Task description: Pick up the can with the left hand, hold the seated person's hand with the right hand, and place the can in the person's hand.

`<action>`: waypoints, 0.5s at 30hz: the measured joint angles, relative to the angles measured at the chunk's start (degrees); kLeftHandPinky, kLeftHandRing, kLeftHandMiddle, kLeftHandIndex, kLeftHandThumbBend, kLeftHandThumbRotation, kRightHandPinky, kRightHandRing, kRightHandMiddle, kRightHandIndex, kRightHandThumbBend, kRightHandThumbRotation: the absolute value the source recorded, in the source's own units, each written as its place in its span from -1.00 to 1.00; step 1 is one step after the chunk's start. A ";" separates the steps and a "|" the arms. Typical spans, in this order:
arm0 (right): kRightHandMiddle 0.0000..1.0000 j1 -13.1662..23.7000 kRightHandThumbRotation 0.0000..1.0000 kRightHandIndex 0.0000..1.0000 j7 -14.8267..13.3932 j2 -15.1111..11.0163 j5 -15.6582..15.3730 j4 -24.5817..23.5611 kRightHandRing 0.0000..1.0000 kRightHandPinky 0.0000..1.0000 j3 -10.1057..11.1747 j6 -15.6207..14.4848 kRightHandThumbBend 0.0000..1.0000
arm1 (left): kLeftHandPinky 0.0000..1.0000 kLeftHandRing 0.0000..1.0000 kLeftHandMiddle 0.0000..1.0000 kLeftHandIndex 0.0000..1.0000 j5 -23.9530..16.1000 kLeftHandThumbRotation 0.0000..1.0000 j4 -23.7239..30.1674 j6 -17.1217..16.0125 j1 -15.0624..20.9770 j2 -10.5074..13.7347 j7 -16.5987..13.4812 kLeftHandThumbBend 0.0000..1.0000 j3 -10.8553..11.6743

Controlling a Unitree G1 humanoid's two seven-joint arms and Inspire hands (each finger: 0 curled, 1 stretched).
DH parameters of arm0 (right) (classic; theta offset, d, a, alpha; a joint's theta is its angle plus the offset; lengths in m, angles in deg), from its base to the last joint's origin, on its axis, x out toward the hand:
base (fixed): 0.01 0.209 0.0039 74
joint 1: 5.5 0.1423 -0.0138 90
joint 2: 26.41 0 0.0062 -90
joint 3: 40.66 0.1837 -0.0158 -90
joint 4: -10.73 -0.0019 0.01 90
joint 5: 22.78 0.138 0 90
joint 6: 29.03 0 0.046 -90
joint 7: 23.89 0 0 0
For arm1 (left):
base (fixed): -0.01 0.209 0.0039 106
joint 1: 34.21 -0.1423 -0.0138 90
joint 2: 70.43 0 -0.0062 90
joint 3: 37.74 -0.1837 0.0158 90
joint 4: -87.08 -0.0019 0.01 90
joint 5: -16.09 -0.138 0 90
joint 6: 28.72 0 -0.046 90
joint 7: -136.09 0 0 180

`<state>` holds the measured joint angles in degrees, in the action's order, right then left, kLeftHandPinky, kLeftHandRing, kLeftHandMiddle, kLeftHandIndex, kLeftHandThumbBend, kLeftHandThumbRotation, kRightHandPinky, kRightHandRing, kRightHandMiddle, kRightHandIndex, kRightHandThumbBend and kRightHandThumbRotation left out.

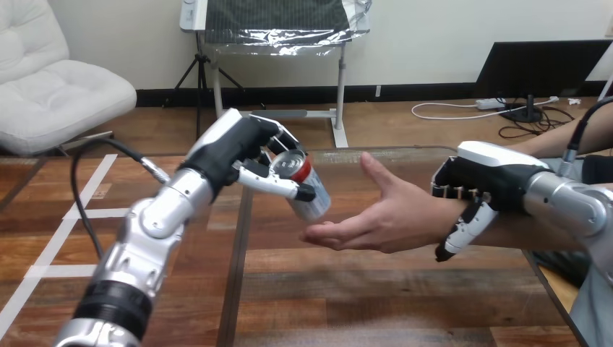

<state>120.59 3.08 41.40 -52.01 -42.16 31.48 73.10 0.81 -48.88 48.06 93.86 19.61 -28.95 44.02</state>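
Can [307,191] sits tilted in left hand [238,155], fingers & thumb wrapped round its body, in air just left of person's hand [383,217], thumb up. Right hand [484,177] curls round wrist [432,217]. Can prob. light, thin-walled, slick: grip mid-body, gently.

A wooden table [376,289] marked with white tape is set on a wooden floor [29,189]; a white armchair [58,94], a foil-covered stand [275,29] and a pale wall [434,36] are seen behind.
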 measured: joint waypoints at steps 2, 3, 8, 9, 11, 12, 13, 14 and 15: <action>-0.27 0.05 -0.92 -0.27 0.00 0.19 -0.04 -0.20 -0.39 -0.48 -0.02 -0.11 0.73 | -0.44 -0.33 -0.21 -0.12 -0.10 -1.00 -1.16 -0.19 0.47 -0.61 -0.30 0.31 -0.09; -0.27 0.07 -0.92 -0.27 0.00 0.27 -0.05 -0.32 -0.39 -0.49 -0.03 -0.15 0.73 | -0.44 -0.33 -0.20 -0.12 -0.16 -1.00 -1.67 -0.27 0.68 -0.86 -0.46 0.31 -0.13; -0.27 0.28 -0.93 -0.26 0.04 0.80 -0.09 -0.90 -0.39 -0.49 -0.08 -0.23 0.73 | -0.42 -0.32 -0.19 -0.12 -0.63 -1.00 -4.12 -0.85 1.69 -2.16 -1.06 0.30 -0.23; -0.28 0.34 -0.93 -0.26 0.04 0.93 -0.09 -0.98 -0.40 -0.50 -0.08 -0.26 0.73 | -0.42 -0.31 -0.19 -0.12 -0.77 -1.00 -4.67 -1.02 1.92 -2.47 -1.16 0.29 -0.24; -0.29 0.49 -0.94 -0.26 0.05 1.19 -0.09 -1.10 -0.41 -0.51 -0.08 -0.38 0.73 | -0.41 -0.31 -0.19 -0.12 -0.93 -1.00 -5.76 -1.40 2.39 -2.98 -1.36 0.29 -0.24; -0.29 0.57 -0.94 -0.26 0.05 1.34 -0.09 -1.17 -0.41 -0.51 -0.08 -0.48 0.72 | -0.41 -0.31 -0.19 -0.12 -0.95 -1.00 -6.22 -1.56 2.60 -3.20 -1.43 0.29 -0.25; -0.29 0.64 -0.94 -0.26 0.05 1.56 -0.10 -1.25 -0.41 -0.51 -0.08 -0.64 0.72 | -0.40 -0.31 -0.19 -0.13 -0.98 -1.00 -6.68 -1.71 2.80 -3.44 -1.52 0.28 -0.25; -0.29 0.70 -0.94 -0.26 0.05 1.76 -0.12 -1.33 -0.41 -0.51 -0.08 -0.77 0.72 | -0.40 -0.30 -0.19 -0.13 -1.01 -1.00 -7.17 -1.89 3.01 -3.69 -1.62 0.28 -0.25; -0.29 0.76 -0.94 -0.26 0.05 1.93 -0.14 -1.42 -0.42 -0.52 -0.08 -0.87 0.71 | -0.39 -0.30 -0.19 -0.13 -1.02 -1.00 -7.72 -2.08 3.25 -3.94 -1.70 0.29 -0.26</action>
<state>121.34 3.13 43.33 -52.15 -43.58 31.39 72.23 -0.21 -56.60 45.98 97.11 15.67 -30.65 43.76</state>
